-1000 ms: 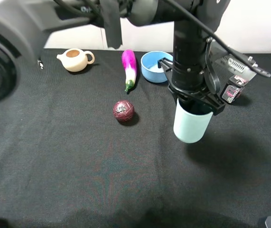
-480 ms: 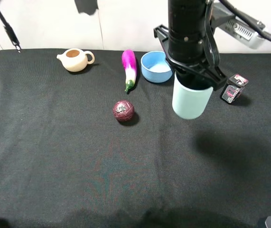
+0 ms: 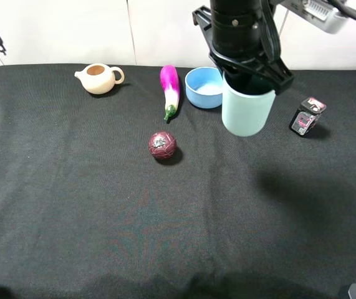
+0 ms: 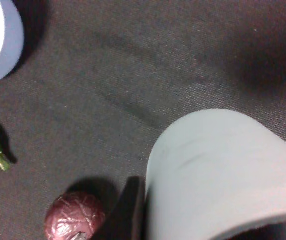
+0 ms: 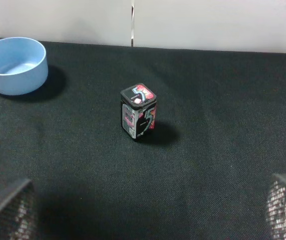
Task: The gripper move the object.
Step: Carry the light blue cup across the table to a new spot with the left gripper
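The tall pale teal cup (image 3: 247,112) hangs tilted above the black cloth, just right of the light blue bowl (image 3: 204,88). My left gripper (image 3: 247,70), the large black arm end, reaches across the middle and is shut on the cup's rim. A grey-white attachment (image 3: 318,11) sits on the arm above it. In the left wrist view the cup's wall (image 4: 218,170) fills the lower right of the frame, with one black finger (image 4: 128,210) against it. My right gripper (image 5: 145,212) is open and empty; only its meshed fingertips (image 5: 7,205) show, wide apart, high over the cloth.
A cream teapot (image 3: 100,78) stands at the back left. A purple eggplant (image 3: 170,87) lies beside the bowl. A maroon ball (image 3: 163,144) sits mid-table. A small patterned tin (image 3: 307,116) stands right of the cup and also shows in the right wrist view (image 5: 138,112).
My left gripper has carried the cup up and toward the back of the table, close to the blue bowl. The blurred arm at the upper left has left the view.
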